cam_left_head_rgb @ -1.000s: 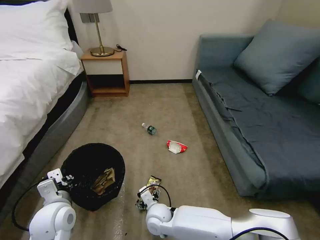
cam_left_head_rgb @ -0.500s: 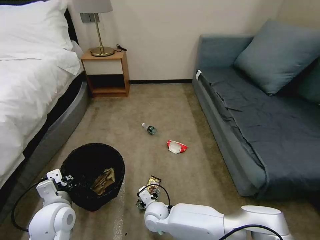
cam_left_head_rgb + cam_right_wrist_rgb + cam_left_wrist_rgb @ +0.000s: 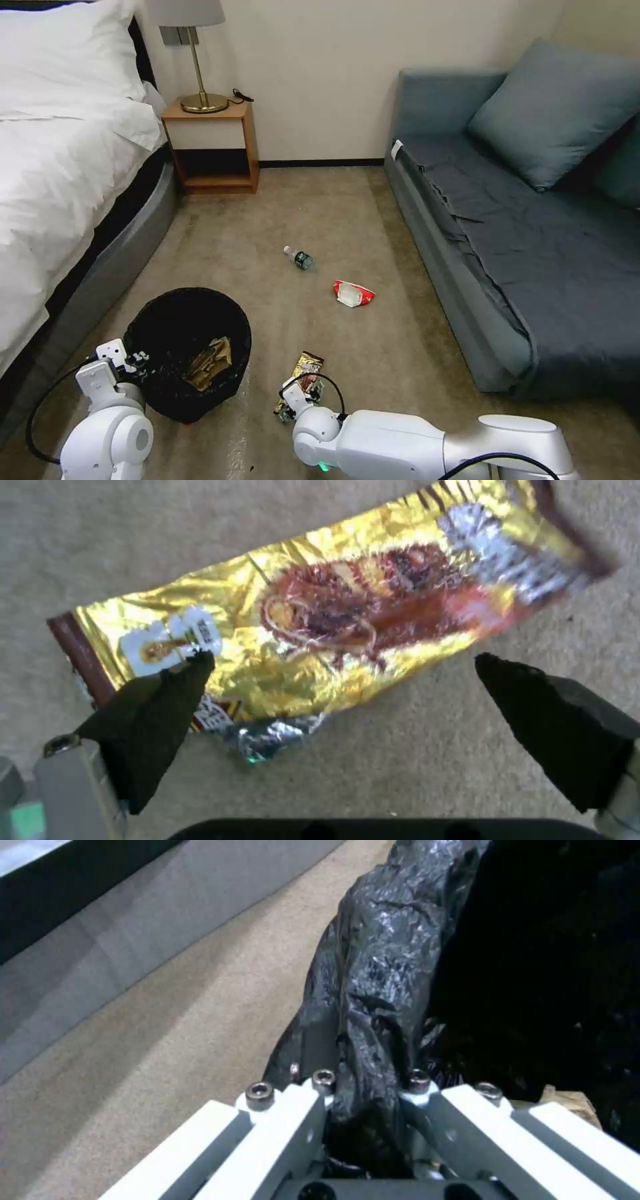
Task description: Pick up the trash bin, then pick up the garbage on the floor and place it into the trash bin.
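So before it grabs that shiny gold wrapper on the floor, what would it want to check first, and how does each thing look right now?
1. Right gripper open wide enough: ok, its fingers are spread.
2. Gold wrapper between those fingers: not ok, one fingertip overlaps its end, the other sits over bare carpet.
3. Wrapper lying flat and free: ok, nothing rests on it.
4. Left gripper shut on the trash bin rim: ok, the black liner is pinched between its fingers.
5. Bin mouth open to receive: ok, a crumpled brown paper bag lies inside with room left.
6. Bin lifted off the floor: cannot tell.
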You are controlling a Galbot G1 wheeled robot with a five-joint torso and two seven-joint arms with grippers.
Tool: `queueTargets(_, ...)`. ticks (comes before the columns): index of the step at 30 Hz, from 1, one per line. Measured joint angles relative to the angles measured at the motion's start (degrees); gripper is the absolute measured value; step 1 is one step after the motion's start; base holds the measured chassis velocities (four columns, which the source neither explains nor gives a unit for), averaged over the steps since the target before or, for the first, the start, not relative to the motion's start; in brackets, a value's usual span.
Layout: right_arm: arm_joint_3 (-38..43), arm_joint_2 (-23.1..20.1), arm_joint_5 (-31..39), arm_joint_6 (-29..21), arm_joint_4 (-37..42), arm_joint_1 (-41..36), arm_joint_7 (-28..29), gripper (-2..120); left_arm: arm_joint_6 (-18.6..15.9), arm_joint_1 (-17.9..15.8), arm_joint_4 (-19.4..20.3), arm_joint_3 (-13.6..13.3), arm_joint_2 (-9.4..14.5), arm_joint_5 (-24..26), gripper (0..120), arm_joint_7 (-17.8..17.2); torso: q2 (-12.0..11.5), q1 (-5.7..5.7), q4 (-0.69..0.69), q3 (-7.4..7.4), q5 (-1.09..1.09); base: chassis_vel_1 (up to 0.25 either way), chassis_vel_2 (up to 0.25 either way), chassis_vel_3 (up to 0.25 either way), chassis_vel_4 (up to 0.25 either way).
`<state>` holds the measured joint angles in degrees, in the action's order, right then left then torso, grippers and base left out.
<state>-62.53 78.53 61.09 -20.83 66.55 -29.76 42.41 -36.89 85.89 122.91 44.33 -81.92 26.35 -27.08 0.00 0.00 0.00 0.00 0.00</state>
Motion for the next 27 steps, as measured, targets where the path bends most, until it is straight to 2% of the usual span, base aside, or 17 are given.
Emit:
queueTargets(8, 0.05, 0.09, -0.46, 0.45, -1.13, -0.25, -0.89, 100, 0.12, -0.11, -0.39, -0.18, -0.04, -0.08, 2, 0.0, 0.0, 0.0, 0.0, 0.0, 0.0, 0.0, 0.0, 0.0, 0.0)
queueTargets(12, 0.17, 0.08, -0.68, 1.01, -1.33, -0.26, -1.46, 95, 0.26, -0.22, -0.63, -0.21, -0.04, -0.13, 2, 0.0, 0.0, 0.0, 0.0, 0.0, 0.0, 0.0, 0.0, 0.0, 0.0)
queueTargets(14, 0.19, 0.0, -1.15, 1.51, -1.35, -0.27, -1.89, 82, 0.31, -0.28, -0.85, -0.25, -0.06, -0.23, 2, 0.0, 0.0, 0.0, 0.0, 0.0, 0.0, 0.0, 0.0, 0.0, 0.0)
queueTargets(17, 0.21, -0.09, -1.31, 1.86, -1.3, -0.25, -2.19, 76, 0.45, -0.3, -1.03, -0.28, -0.11, -0.37, 2, 0.0, 0.0, 0.0, 0.0, 0.0, 0.0, 0.0, 0.0, 0.0, 0.0)
queueTargets(20, 0.26, -0.28, -1.49, 2.42, -1.05, -0.13, -2.72, 60, 0.53, -0.38, -1.17, -0.29, -0.16, -0.5, 2, 0.0, 0.0, 0.0, 0.0, 0.0, 0.0, 0.0, 0.0, 0.0, 0.0)
queueTargets(22, 0.27, -0.32, -1.54, 2.5, -0.98, -0.09, -2.83, 59, 0.53, -0.4, -1.19, -0.29, -0.16, -0.51, 2, 0.01, 0.0, 0.0, 0.0, 0.0, 0.0, 0.0, 0.0, 0.0, 0.0)
queueTargets(24, 0.42, -0.62, -1.73, 2.93, -0.4, -0.02, -3.16, 46, 0.55, -0.49, -1.28, -0.29, -0.16, -0.55, 2, 0.02, 0.0, 0.0, 0.0, 0.0, 0.0, 0.0, 0.0, 0.0, 0.0)
queueTargets(25, 0.45, -0.71, -1.75, 3.01, -0.24, 0.0, -3.24, 44, 0.55, -0.51, -1.29, -0.31, -0.16, -0.57, 2, 0.02, 0.0, 0.0, 0.0, 0.0, 0.0, 0.0, 0.0, 0.0, 0.0)
queueTargets(26, 0.49, -0.89, -1.84, 3.25, 0.05, 0.07, -3.44, 37, 0.55, -0.53, -1.31, -0.34, -0.16, -0.6, 2, 0.02, 0.0, 0.0, 0.0, 0.0, 0.0, 0.0, 0.0, 0.0, 0.0)
queueTargets(27, 0.49, -0.89, -1.84, 3.25, 0.05, 0.07, -3.44, 37, 0.55, -0.53, -1.31, -0.34, -0.16, -0.6, 2, 0.02, 0.0, 0.0, 0.0, 0.0, 0.0, 0.0, 0.0, 0.0, 0.0)
